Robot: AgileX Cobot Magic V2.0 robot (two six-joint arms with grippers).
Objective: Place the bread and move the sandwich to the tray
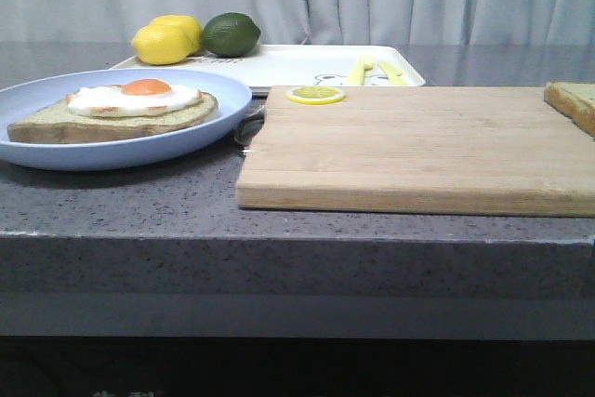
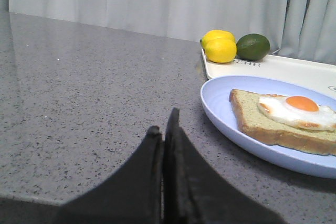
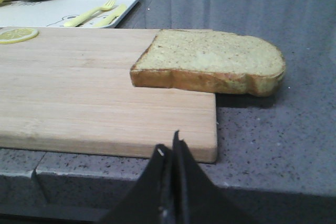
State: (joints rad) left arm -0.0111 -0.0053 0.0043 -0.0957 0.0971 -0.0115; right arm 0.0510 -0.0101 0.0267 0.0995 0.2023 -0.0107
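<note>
The bread (image 3: pixel 210 61), a thick speckled slice with a brown crust, lies on the right end of the wooden cutting board (image 3: pixel 79 87) and overhangs its edge; its corner shows in the front view (image 1: pixel 572 102). A slice topped with a fried egg (image 1: pixel 121 111) rests on the light-blue plate (image 1: pixel 56 151) at the left, also seen in the left wrist view (image 2: pixel 286 121). The white tray (image 1: pixel 288 64) stands behind. My left gripper (image 2: pixel 164 124) is shut and empty, short of the plate. My right gripper (image 3: pixel 169 145) is shut and empty, near the board's front corner.
Two lemons (image 1: pixel 167 39) and a lime (image 1: pixel 231 33) sit at the tray's back left. A yellow fork and knife (image 3: pixel 97 14) lie on the tray. A lemon slice (image 1: pixel 315 94) rests on the board's far edge. The counter's front edge (image 1: pixel 297 239) runs close by.
</note>
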